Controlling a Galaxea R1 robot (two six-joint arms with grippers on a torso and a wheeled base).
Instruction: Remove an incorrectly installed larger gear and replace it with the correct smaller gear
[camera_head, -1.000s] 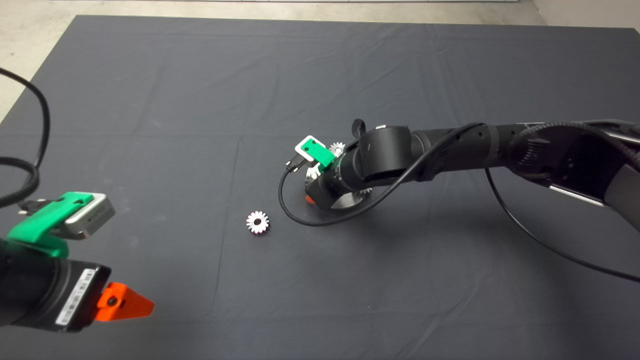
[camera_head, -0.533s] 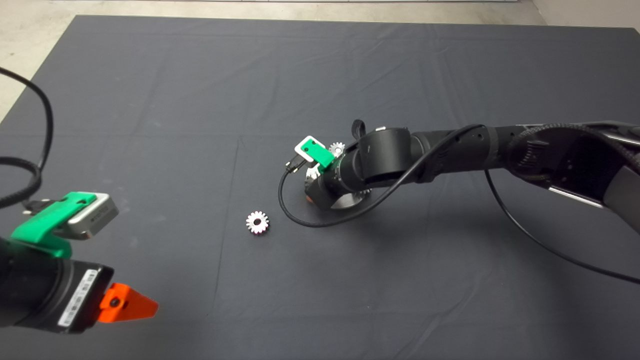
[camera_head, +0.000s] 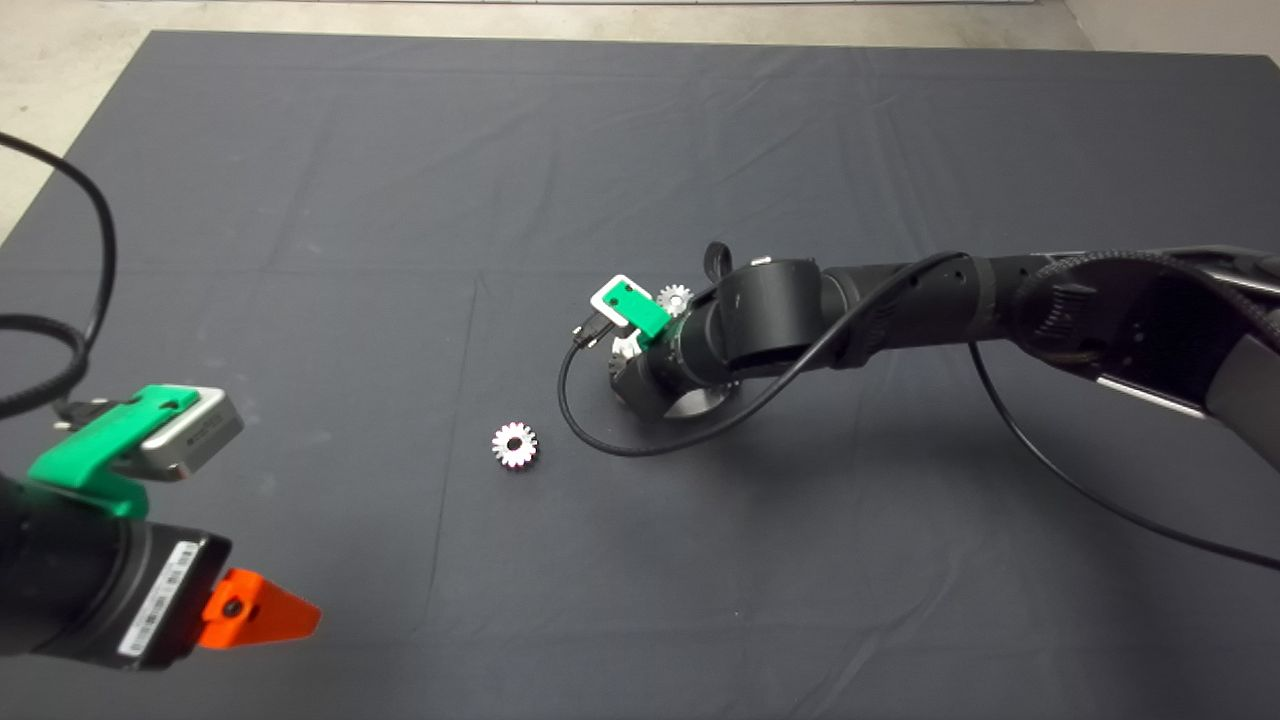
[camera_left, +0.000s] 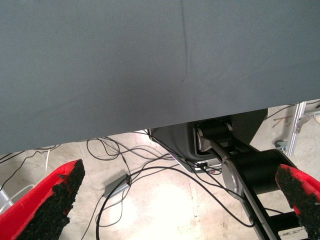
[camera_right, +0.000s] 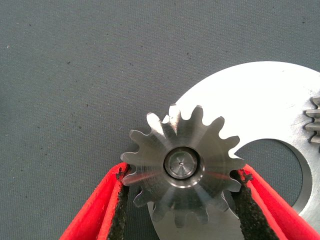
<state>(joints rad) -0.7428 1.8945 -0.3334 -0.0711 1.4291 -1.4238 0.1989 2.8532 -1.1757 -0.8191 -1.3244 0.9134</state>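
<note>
Right gripper (camera_right: 182, 200) had its red fingers (camera_right: 97, 210) hugging both sides of the larger gear (camera_right: 184, 162), which sat flat on a pin (camera_right: 184, 164) between them.

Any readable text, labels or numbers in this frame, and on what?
White sticker on the left arm's wrist, just behind the left pincer: printed lines and a code, too small to read.
Larger gear, round plate, mat: no markings visible.
Nothing else readable.
</note>
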